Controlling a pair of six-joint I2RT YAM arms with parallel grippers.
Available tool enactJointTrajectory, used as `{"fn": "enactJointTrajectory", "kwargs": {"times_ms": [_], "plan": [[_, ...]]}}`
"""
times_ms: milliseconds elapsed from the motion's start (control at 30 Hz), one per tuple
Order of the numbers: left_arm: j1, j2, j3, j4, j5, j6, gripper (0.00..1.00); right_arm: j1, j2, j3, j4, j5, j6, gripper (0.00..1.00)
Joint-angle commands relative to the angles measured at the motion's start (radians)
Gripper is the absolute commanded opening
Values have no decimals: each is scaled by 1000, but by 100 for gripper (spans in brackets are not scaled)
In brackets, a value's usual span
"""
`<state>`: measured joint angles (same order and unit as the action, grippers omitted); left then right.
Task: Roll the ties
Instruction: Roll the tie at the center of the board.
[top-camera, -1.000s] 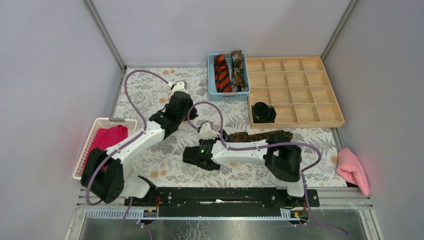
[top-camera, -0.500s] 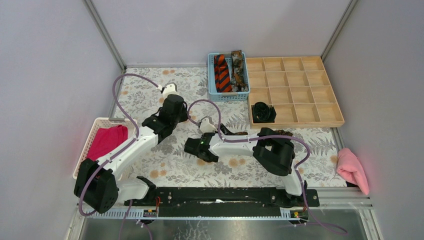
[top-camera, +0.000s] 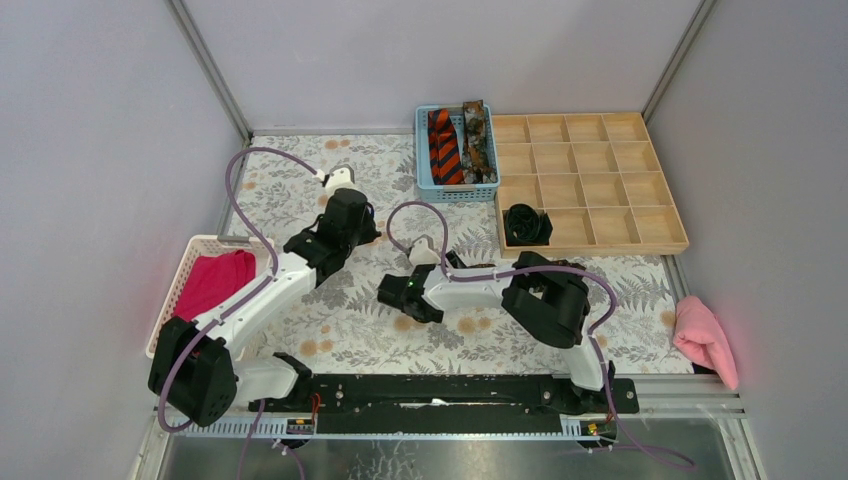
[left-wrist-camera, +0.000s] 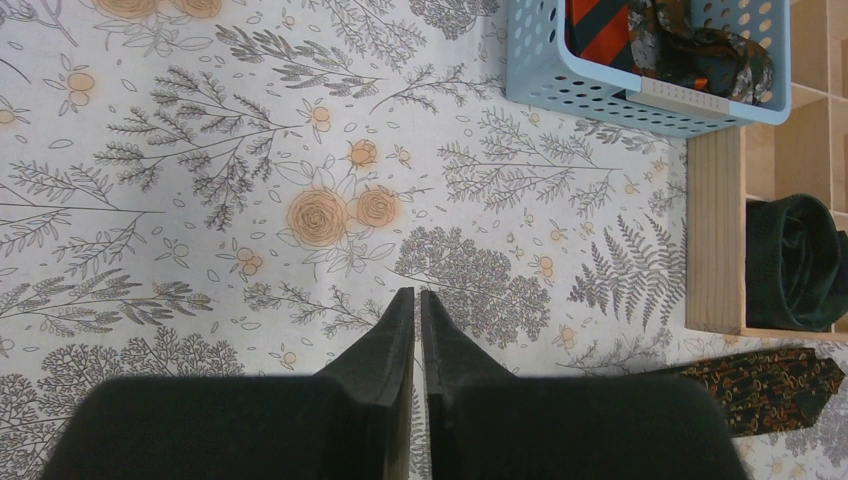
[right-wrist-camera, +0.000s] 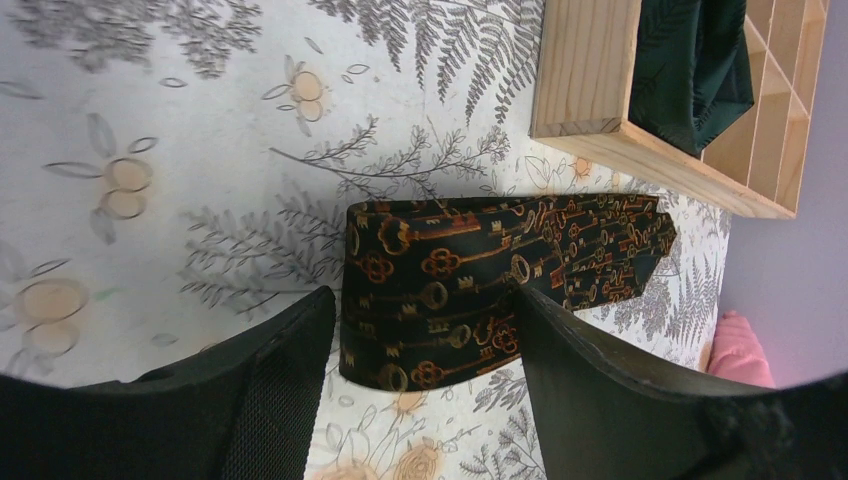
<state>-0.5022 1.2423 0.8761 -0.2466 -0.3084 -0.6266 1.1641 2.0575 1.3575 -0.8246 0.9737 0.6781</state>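
Note:
A dark tie with gold key print lies on the floral cloth with its folded end towards me. My right gripper is open, one finger on each side of that folded end. In the top view my right gripper and arm cover most of this tie. Its tip shows in the left wrist view. My left gripper is shut and empty above bare cloth, left of the tie. A black tie coil sits in the wooden tray. An orange-and-black striped tie and a brown mottled tie lie in the blue basket.
A white basket with a magenta cloth stands at the left edge. A pink cloth lies at the right edge. Purple cables loop over both arms. Grey walls close in the table on three sides.
My right gripper has moved a little right and away, and its arm now covers most of the key-print tie. My left gripper drew back to the left, then stayed still.

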Motion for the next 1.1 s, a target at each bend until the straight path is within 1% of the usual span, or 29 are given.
{"fn": "enactJointTrajectory", "kwargs": {"times_ms": [0,167,400,600,733,767,867,1067], "plan": [[6,5,6,14,7,18,10,-51,25,-36,22,-12,16,73],[8,8,7,15,1,23,10,-88,1,-83,102,-57,-26,73],[11,25,25,16,18,30,9,-147,-7,-138,187,-152,-52,68],[11,37,35,25,40,36,7,-196,-20,-166,243,-209,-57,61],[12,32,35,30,40,40,6,-225,-34,-187,277,-226,-62,53],[11,29,36,30,42,41,5,-229,-44,-192,286,-233,-62,50],[11,12,32,36,38,43,1,-234,-80,-214,312,-250,-51,46],[5,-23,-1,64,52,30,0,-240,-172,-263,398,-369,-43,41]]}}
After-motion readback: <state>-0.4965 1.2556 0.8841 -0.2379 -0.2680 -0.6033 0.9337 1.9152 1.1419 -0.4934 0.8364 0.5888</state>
